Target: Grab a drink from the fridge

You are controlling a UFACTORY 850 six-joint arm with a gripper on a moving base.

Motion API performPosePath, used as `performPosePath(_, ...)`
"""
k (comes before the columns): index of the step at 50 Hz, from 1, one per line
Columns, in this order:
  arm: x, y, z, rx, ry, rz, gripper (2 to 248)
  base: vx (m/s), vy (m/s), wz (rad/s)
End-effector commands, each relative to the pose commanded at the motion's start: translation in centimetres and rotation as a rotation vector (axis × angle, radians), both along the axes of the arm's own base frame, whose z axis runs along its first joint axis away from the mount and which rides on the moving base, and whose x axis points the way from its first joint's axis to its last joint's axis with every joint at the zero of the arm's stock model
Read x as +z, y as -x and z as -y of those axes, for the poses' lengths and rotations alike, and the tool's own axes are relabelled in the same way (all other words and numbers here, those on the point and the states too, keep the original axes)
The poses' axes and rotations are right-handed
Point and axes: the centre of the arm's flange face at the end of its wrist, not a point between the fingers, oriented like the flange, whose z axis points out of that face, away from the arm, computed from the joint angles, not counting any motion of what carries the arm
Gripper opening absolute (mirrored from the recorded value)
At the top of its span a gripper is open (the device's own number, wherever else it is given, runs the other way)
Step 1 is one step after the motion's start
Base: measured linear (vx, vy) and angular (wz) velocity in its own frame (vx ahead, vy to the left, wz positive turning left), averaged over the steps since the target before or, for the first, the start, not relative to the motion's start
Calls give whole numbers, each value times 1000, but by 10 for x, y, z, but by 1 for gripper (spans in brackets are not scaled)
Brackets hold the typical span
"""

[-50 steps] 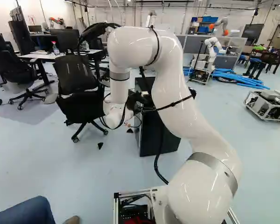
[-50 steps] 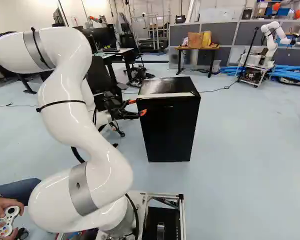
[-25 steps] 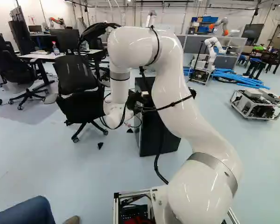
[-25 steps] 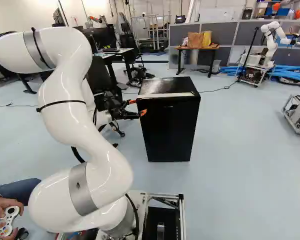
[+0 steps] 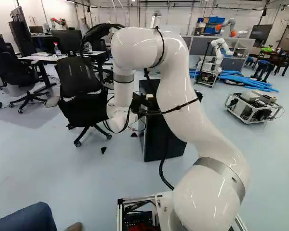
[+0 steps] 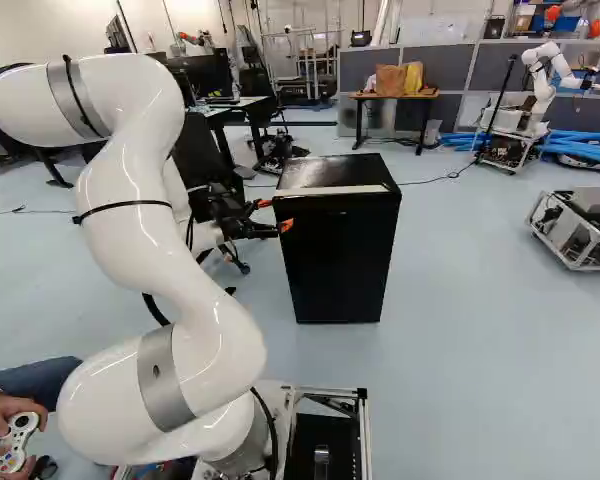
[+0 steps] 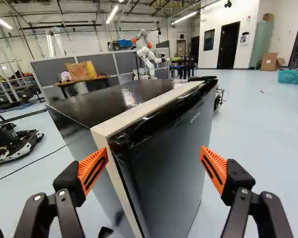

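Observation:
The black fridge (image 6: pixel 342 255) stands on the floor, its door (image 7: pixel 174 158) shut and its inside hidden. Beside its upper front corner is my gripper (image 6: pixel 276 214), at the fridge's left in the right base view. Seen from the wrist, the gripper (image 7: pixel 154 150) is open, its orange pads wide apart with nothing held. One fingertip overlaps the pale strip between door and body; the other lies across the door front near its far edge. Whether either touches cannot be made out. In the left base view the arm partly covers the fridge (image 5: pixel 154 144).
An office chair (image 5: pixel 79 94) stands left of the arm and fridge in the left base view. A wheeled metal-framed cart (image 5: pixel 253 107) is to the right. Another robot (image 6: pixel 540 85) stands farther back. A person's hands (image 6: pixel 10 420) hold a controller close to the arm's base.
The metal-framed cart has rolled leftward across the floor, closer to the fridge's side of the room in both base views. My arm, the base and the fridge have not visibly moved.

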Motion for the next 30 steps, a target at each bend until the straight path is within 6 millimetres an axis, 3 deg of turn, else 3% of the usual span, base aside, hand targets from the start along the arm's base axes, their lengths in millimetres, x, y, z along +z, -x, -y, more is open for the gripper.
performPosePath(30,2,8,1,4,23,5,247,0,0,0)
